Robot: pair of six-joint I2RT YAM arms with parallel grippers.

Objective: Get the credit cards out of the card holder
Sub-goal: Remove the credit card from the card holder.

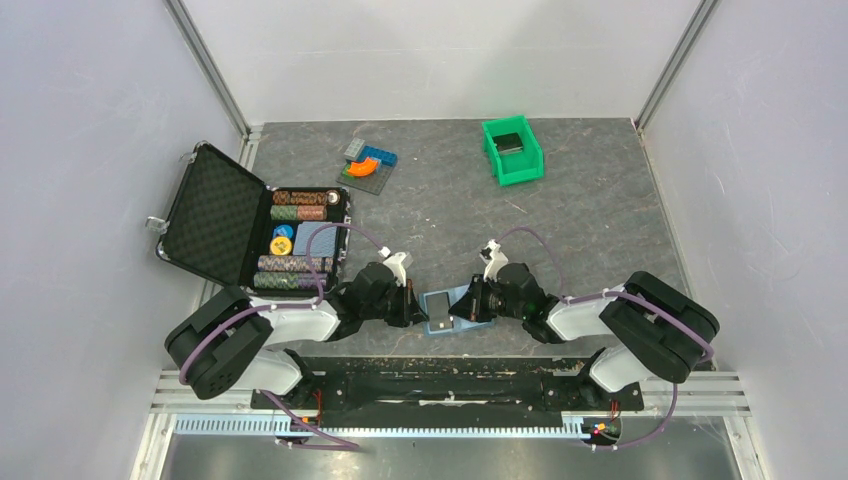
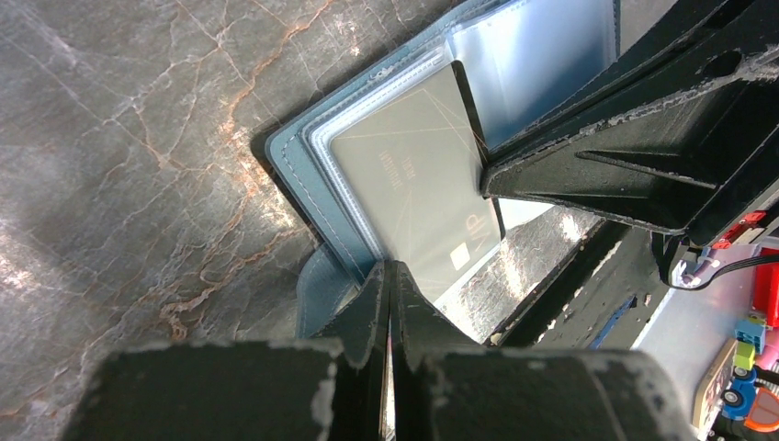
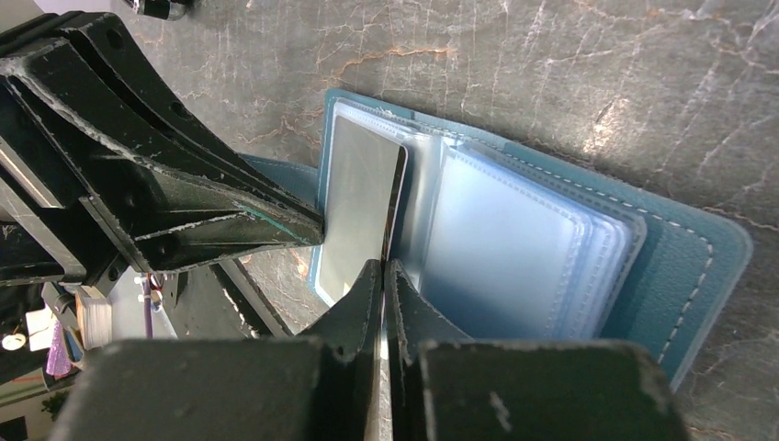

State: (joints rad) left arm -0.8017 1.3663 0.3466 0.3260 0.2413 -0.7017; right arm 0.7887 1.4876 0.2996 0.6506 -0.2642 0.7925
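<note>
The credit card (image 3: 354,207) I'm working on is a grey one, lying face up on the left half of the card holder (image 3: 684,266). The holder is spread open flat on the table (image 1: 600,220), close to the near edge and midway between my two arms. My right gripper (image 3: 383,268) is closed on the card's long inner edge, beside the holder's fold, and the thin edge runs straight in between the fingertips. I cannot tell whether any part of the card sits inside a sleeve.

My left gripper (image 2: 389,271) comes in from the opposite side. It is pinched shut on the outer edge of the holder's teal cover, just beside the card. The two sets of fingertips sit near each other with the card between them.

The holder's right half carries a stack of clear plastic sleeves (image 3: 514,248) over the light blue lining.

Well away, at the far left, a black foam-lined case (image 1: 205,215) stands open. Its tray holds rows of striped poker chips (image 1: 298,205), plus a yellow disc and a blue one. A green bin (image 1: 520,165) sits near the far edge with something dark and flat in it that is too small to make out. Some coloured toy blocks (image 1: 366,163) lie between the case and the bin.
</note>
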